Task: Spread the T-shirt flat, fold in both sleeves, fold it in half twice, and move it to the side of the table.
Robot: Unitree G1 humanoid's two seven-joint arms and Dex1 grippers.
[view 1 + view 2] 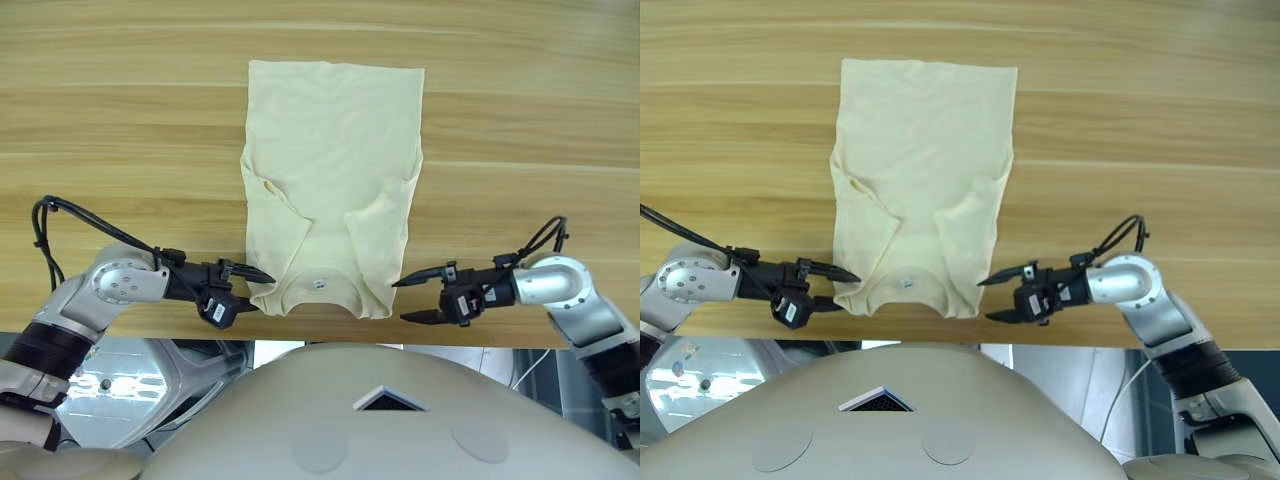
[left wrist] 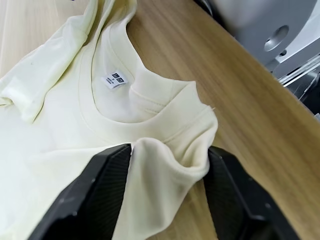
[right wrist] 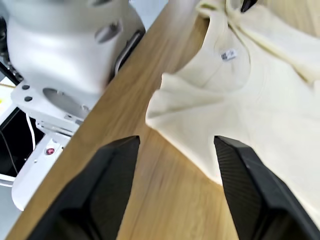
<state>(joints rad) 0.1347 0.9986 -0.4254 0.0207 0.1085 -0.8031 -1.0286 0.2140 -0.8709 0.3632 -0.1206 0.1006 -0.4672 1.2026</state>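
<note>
At the left, the left gripper point(image 1: 260, 293) sits low at the near edge of the wooden surface point(image 1: 120, 130), pointing inward at the T-shirt's point(image 1: 335, 150) shoulder corner. In the left wrist view its two black fingers point(image 2: 102, 187) straddle a raised, bunched fold of the pale yellow cloth, but they are not yet pinching the shoulder just beside the collar.

The T-shirt lies in the middle of the surface as a narrow upright rectangle. Its hem is at the far end and its collar is at the near edge, closest to the robot. Both sleeves are turned in over the chest and lie near the two sides, with the chest showing between them. A small white label point(image 1: 322, 282) shows inside the neckline. The cloth is mostly smooth, with a few creases around the folded sleeves.

At the right, the right gripper point(image 1: 399, 301) hovers just beside the other shoulder corner. Its fingers point(image 3: 247, 185) are spread wide apart with bare wood between them, and the cloth corner lies just ahead of their tips.
</note>
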